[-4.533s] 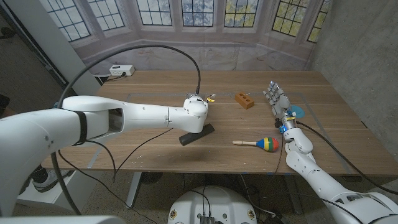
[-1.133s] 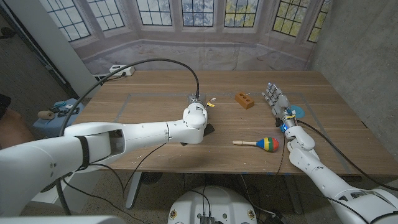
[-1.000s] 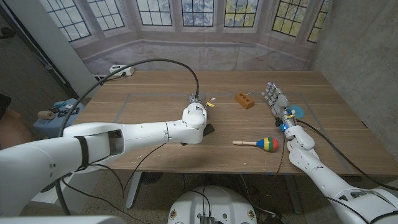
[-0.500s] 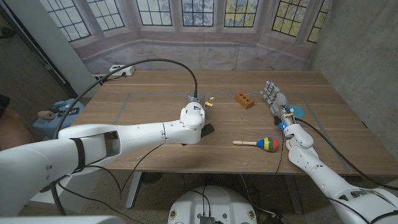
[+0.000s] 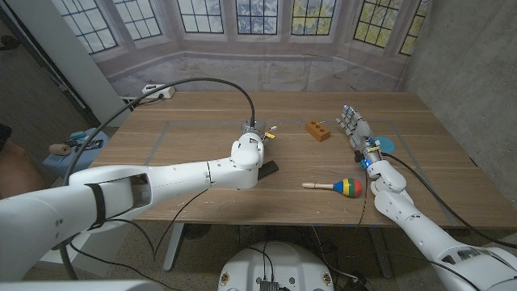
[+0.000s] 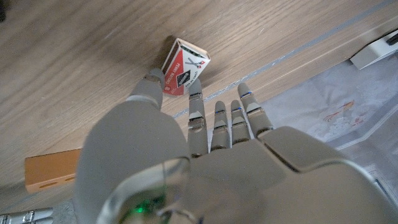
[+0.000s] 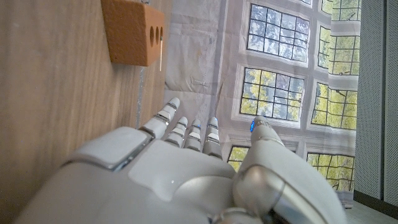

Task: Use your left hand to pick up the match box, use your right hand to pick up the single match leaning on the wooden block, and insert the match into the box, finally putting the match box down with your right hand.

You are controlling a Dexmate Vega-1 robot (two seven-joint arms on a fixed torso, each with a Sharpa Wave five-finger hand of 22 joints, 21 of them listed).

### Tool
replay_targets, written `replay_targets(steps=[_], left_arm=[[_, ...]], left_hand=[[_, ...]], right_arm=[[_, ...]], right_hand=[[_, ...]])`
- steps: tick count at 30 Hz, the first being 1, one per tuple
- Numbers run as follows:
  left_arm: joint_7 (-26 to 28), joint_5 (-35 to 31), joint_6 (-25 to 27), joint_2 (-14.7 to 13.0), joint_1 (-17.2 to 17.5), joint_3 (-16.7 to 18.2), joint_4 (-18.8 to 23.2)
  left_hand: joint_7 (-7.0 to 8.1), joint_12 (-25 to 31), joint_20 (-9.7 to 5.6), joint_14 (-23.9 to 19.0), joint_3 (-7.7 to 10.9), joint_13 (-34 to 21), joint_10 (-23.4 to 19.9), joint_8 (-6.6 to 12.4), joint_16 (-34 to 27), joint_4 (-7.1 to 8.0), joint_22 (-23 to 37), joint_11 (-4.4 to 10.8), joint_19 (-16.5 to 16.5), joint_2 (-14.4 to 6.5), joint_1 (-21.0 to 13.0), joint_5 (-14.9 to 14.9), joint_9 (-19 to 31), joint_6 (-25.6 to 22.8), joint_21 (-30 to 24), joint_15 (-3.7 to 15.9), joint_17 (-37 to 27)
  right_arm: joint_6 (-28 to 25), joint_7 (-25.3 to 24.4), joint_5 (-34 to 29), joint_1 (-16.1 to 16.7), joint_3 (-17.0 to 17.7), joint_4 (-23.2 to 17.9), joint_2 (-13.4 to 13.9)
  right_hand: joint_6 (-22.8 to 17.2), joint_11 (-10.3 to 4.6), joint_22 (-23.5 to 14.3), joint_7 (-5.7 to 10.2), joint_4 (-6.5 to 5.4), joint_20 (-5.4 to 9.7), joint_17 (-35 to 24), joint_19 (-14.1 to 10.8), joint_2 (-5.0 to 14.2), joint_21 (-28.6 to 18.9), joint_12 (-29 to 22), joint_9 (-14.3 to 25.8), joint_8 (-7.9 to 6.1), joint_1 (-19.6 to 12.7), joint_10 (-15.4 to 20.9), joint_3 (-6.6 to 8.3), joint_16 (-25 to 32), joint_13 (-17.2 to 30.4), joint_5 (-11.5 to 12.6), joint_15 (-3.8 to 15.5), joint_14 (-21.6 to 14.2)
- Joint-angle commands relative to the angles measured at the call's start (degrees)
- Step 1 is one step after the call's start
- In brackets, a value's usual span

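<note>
Both left hand fingers reach the match box edge.

Soft, even daylight fills the scene without glare, the left arm throws a faint shadow on the table, and the near left hand looks a little blurred.

A colourful maraca lies on the wooden table at lower right of centre, handle pointing left. A blue disc sits near the right edge. A white power strip rests at the upper left corner. A black flat object lies mid-table.
</note>
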State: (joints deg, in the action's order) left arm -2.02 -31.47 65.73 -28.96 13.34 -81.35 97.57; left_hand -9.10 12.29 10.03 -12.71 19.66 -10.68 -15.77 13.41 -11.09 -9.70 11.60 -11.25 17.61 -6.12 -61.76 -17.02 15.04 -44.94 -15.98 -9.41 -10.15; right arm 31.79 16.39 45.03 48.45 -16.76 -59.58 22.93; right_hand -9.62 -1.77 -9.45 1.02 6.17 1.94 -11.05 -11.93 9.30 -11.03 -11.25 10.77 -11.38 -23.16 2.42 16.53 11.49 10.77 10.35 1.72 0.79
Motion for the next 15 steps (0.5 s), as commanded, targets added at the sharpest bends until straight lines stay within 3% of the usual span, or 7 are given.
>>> replay_targets(steps=[1,15], left_arm=[[-0.7,-1.99,-2.06,-0.86,1.79,2.09,1.45],[-1.69,-3.9,-6.21,-1.8,4.37,5.8,2.54]], left_hand=[[-0.13,-0.06,-0.26,-0.41,-0.09,-0.13,-0.63,0.35,0.18,0.25,0.33,-0.01,0.27,-0.08,-0.49,-0.46,0.16,-0.61,-0.47,-0.08,0.0],[0.14,-0.1,-0.35,-0.62,-0.24,-0.14,-0.82,0.4,0.2,0.29,0.35,0.24,0.41,0.03,-0.58,-0.48,0.39,-0.96,-0.61,0.19,0.02]], right_arm=[[-1.1,-1.75,-0.91,0.92,-0.53,-2.41,0.98],[-2.86,-3.84,-2.02,1.5,-1.25,-4.78,1.98]], right_hand=[[-0.38,0.33,-0.29,0.1,-0.14,1.58,-0.26,-0.43,0.03,0.0,0.03,0.31,0.05,0.39,0.45,0.36,0.47,0.29,-0.08,0.96,-0.43],[-0.39,0.36,-0.29,0.06,-0.12,1.57,-0.25,-0.43,0.03,0.01,0.02,0.31,0.05,0.42,0.49,0.41,0.44,0.29,-0.08,0.93,-0.39]])
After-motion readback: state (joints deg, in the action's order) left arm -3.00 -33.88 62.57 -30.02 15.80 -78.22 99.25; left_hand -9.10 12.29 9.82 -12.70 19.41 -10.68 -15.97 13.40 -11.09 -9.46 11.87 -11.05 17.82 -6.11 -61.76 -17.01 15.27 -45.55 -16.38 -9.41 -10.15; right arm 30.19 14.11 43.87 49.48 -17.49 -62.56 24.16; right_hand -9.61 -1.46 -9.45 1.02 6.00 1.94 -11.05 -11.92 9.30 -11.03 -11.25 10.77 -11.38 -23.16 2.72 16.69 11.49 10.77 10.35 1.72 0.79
